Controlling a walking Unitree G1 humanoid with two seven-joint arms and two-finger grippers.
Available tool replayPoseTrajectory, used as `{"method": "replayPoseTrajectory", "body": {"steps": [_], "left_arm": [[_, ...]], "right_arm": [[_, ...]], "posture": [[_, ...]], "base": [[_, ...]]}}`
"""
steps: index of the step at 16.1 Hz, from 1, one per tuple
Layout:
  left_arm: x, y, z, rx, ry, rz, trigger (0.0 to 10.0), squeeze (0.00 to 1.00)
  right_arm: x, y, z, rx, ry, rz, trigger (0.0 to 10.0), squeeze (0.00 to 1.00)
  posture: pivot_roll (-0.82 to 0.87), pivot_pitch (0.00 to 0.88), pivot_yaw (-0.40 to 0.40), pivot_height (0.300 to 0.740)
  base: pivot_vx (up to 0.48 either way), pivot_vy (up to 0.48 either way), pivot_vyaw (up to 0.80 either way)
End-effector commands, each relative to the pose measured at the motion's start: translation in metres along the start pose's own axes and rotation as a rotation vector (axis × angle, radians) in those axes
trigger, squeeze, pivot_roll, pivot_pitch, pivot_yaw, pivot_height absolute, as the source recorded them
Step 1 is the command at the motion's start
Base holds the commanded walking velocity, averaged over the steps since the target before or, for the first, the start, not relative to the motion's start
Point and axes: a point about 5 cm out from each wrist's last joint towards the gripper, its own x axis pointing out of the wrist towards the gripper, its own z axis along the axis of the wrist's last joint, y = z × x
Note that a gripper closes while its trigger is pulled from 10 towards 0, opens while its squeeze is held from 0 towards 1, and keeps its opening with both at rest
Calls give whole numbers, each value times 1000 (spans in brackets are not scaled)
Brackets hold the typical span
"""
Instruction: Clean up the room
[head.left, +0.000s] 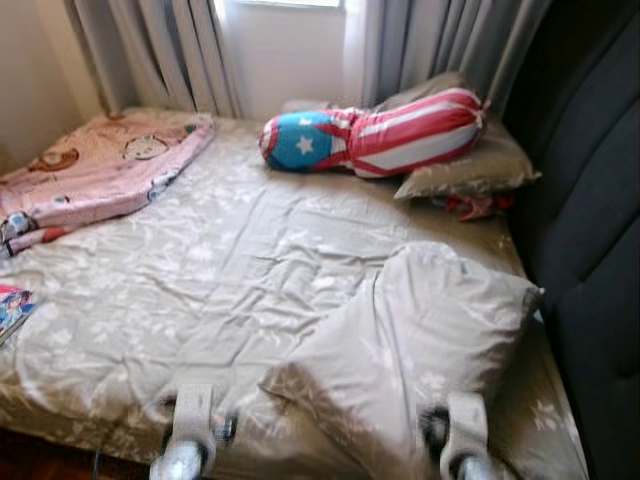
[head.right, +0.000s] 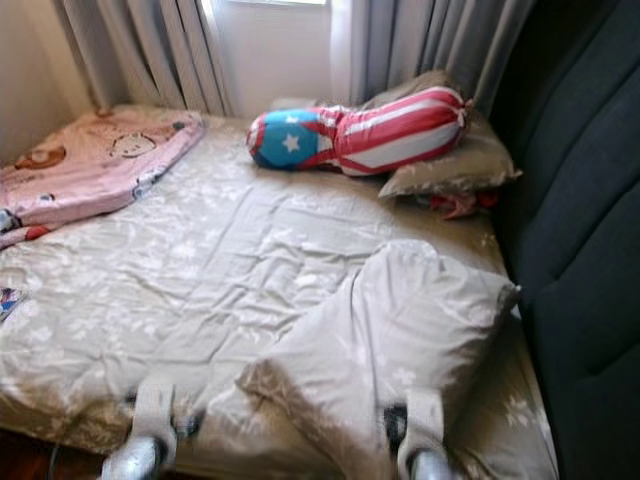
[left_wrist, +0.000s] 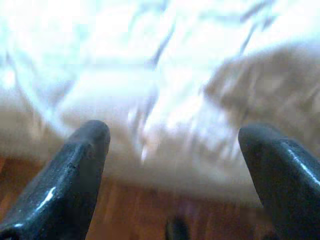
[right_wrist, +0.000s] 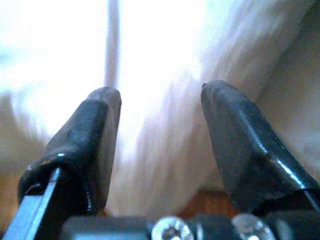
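Nearest the robot, both arms sit low at the near side edge of the bed (head.left: 230, 270). Left gripper (left_wrist: 172, 135) has its fingers spread wide, nothing between them, aimed at the mattress edge w/ wooden floor (left_wrist: 125, 215) below. Right gripper (right_wrist: 160, 125) also spread, a moderate gap, pointing straight into pale fabric, not pinching any of it yet.

That fabric is the near pillow (head.left: 420, 350), grey-beige, lying crooked on the sheet toward the robot's right. Its long axis runs diagonally, one corner by the near side edge, the far end up by the dark headboard (head.left: 590, 240). Key relation: it lies just ahead of the right gripper and partly between the two arms, so the right arm is nearer; left would have to reach across. Probably the first thing to straighten.

Mid-bed, the sheet is wrinkled but bare. Far left, a pink cartoon blanket (head.left: 100, 170) is bunched along the edge. Far end: a striped star bolster (head.left: 380, 135) rests on a second pillow (head.left: 470, 165), something red tucked under it, too hidden to ID. A colourful item (head.left: 12, 305) at the left edge is cut off. Wrist views blurry and overexposed; contact w/ fabric can't be confirmed.
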Motion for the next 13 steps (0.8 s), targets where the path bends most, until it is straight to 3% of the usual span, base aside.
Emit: {"method": "replayPoseTrajectory", "body": {"steps": [1, 3, 6, 11, 13], "left_arm": [[4, -4, 17, -13, -81, -21, 10000, 0], [10, -11, 51, -19, -247, -42, 10000, 0], [10, -21, 80, -34, -387, -66, 10000, 0], [5, -24, 95, -31, -500, -74, 10000, 0], [4, -25, 94, -30, -506, -78, 10000, 0]], "right_arm": [[4, -3, 21, 5, -103, -30, 10000, 0], [10, -1, 63, 30, -294, -39, 10000, 0], [10, 5, 99, 33, -466, -52, 10000, 0], [3, 10, 104, 38, -560, -38, 10000, 0], [1, 11, 100, -4, -563, -41, 10000, 0]], "posture": [[-49, 0, -47, 740], [-55, 0, -44, 740], [-62, 0, -46, 740], [-72, 0, -48, 740], [-72, 0, -48, 740]], "base": [[0, 0, 0], [0, 0, 0], [0, 0, 0], [0, 0, 0], [0, 0, 0]]}}
